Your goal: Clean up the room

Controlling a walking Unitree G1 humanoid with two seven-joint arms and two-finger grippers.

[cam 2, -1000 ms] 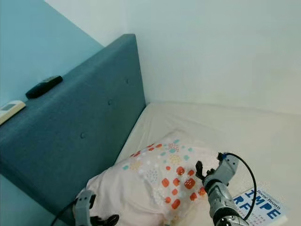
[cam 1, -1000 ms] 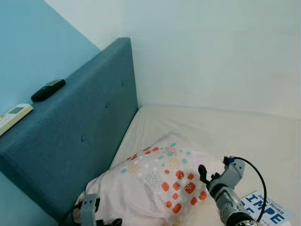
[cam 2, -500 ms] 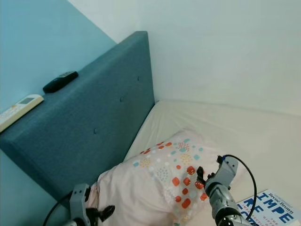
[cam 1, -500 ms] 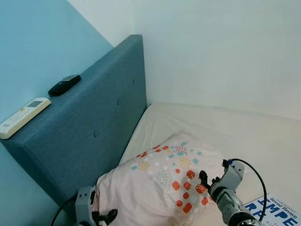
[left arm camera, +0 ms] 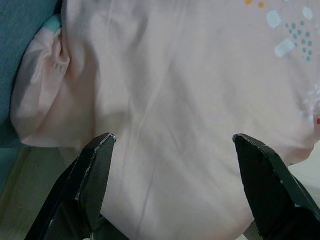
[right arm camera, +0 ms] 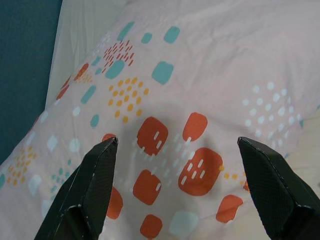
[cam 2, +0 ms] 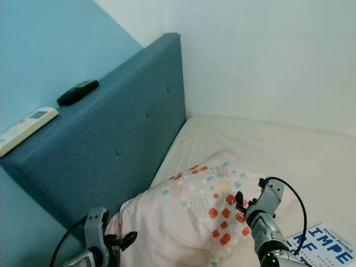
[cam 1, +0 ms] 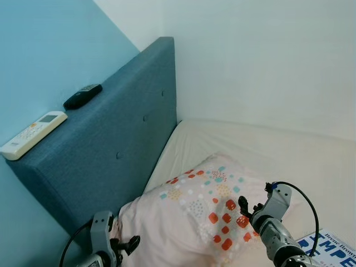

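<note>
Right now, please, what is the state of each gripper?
Left gripper: open, holding nothing, fingers spread over the pink patterned fabric pillow.
Right gripper: open, holding nothing, over the same pillow.

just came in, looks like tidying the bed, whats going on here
The robot is at the bed, with both grippers at a pink patterned pillow lying on the mattress by the blue headboard. The left gripper and the right gripper are both open, one at each end of the pillow, neither gripping it. Two remotes sit on top of the headboard, and a book lies beside the pillow.
</note>
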